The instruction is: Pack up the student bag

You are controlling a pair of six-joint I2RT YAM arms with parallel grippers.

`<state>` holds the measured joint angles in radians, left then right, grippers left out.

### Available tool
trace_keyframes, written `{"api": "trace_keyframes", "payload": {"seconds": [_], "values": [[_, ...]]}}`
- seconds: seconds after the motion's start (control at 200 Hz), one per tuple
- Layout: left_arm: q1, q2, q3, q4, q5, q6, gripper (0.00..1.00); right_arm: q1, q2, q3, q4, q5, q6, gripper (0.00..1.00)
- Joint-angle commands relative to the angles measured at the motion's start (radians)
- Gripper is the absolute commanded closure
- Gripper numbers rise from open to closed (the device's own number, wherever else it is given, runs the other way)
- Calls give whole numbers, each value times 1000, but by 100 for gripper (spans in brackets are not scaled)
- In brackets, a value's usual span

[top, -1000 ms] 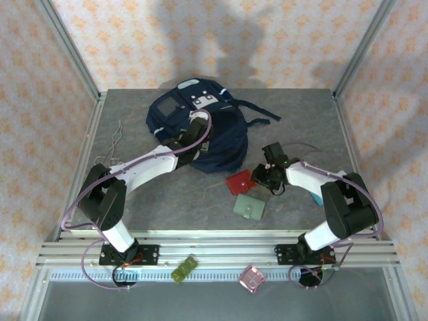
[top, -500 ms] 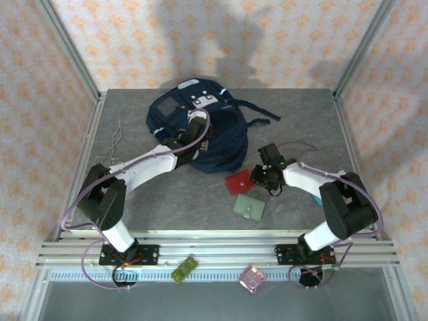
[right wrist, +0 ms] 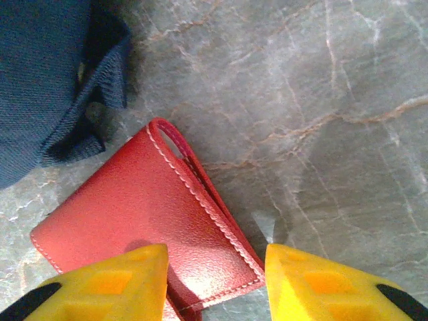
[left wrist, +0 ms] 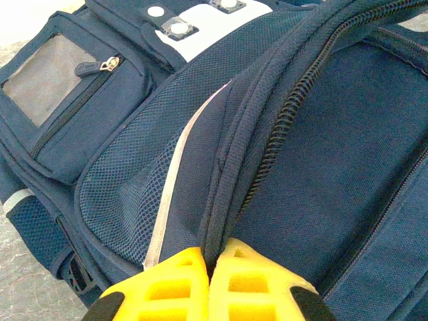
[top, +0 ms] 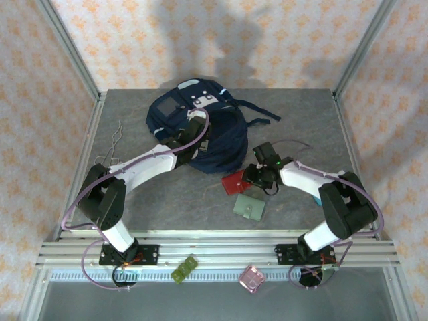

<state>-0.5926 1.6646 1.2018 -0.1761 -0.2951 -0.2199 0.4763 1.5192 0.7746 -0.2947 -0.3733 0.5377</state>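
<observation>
Bag [top: 224,142] is lying in the upper middle of the top view. We are pinching a fold of its zipper edge with the left gripper [left wrist: 210,271], its fingers closed on the fabric, apparently to hold the mouth up. We are pushing left with the right gripper [right wrist: 214,271] against the red wallet [right wrist: 144,214], just lower right of the bag, with the jaws parted and straddling its near corner. We are judging this as the pick step: next we are needing to close across the wallet, and carry it to the opening. We are not seeing inside the bag or how wide its mouth is gaping. The wallet's lower corner is cut off at the frame's bottom, and we cannot tell whether the fingertips are touching the table [right wrist: 321,100].
</observation>
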Motion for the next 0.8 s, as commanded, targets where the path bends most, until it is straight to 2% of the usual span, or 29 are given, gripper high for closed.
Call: {"api": "trace_keyframes", "payload": {"seconds": [0.0,0.2,0.38,0.516,0.631,0.796], "values": [[11,-38,2,29,3,-32,100,1,-6,10,7,-9,1,57],[12,-39,-3,32,4,-33,100,4,36,-13,14,1,-12,56],[13,-40,-2,32,3,-33,100,45,83,-1,-21,42,-40,59],[14,-37,0,32,1,-32,100,57,106,-15,-33,48,-49,78],[14,-36,2,32,2,-33,100,58,96,-19,-31,46,-51,100],[16,-29,15,20,2,-32,100,58,36,17,-24,8,-43,100]]}}
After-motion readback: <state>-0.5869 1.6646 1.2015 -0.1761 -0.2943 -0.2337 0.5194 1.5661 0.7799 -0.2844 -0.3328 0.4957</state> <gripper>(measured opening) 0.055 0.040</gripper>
